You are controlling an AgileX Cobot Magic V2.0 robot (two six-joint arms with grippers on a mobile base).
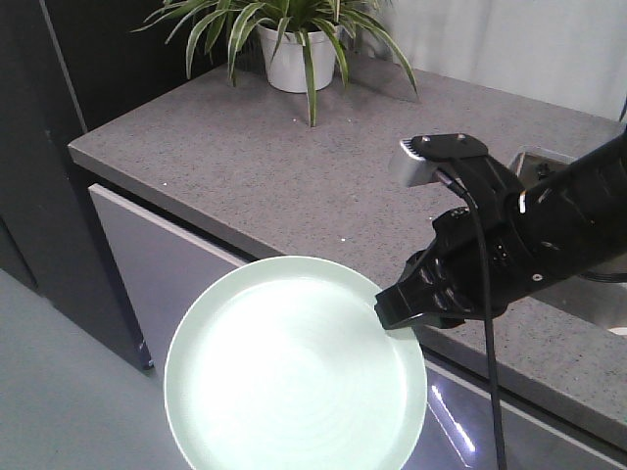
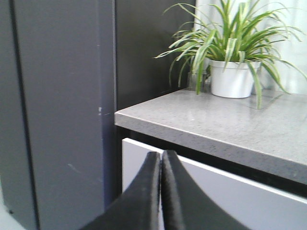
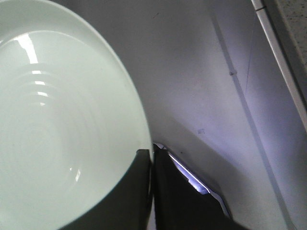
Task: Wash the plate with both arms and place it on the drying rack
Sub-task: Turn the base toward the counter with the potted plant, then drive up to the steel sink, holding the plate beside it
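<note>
The pale mint-green plate (image 1: 294, 367) hangs in the air in front of the counter, face up, filling the lower middle of the front view. My right gripper (image 1: 400, 315) is shut on the plate's right rim, its black arm reaching in from the right. The right wrist view shows the plate (image 3: 62, 124) at the left with my right gripper (image 3: 152, 155) pinching its edge. My left gripper (image 2: 160, 155) is shut with nothing between its fingers, pointing at the counter's left corner. The drying rack is out of view.
A grey speckled counter (image 1: 294, 166) with white cabinet fronts (image 1: 167, 264) runs across the scene. A potted spider plant (image 1: 294, 44) stands at its back. A tall dark cabinet (image 2: 53, 110) stands to the left. A steel sink edge (image 1: 539, 162) shows behind the right arm.
</note>
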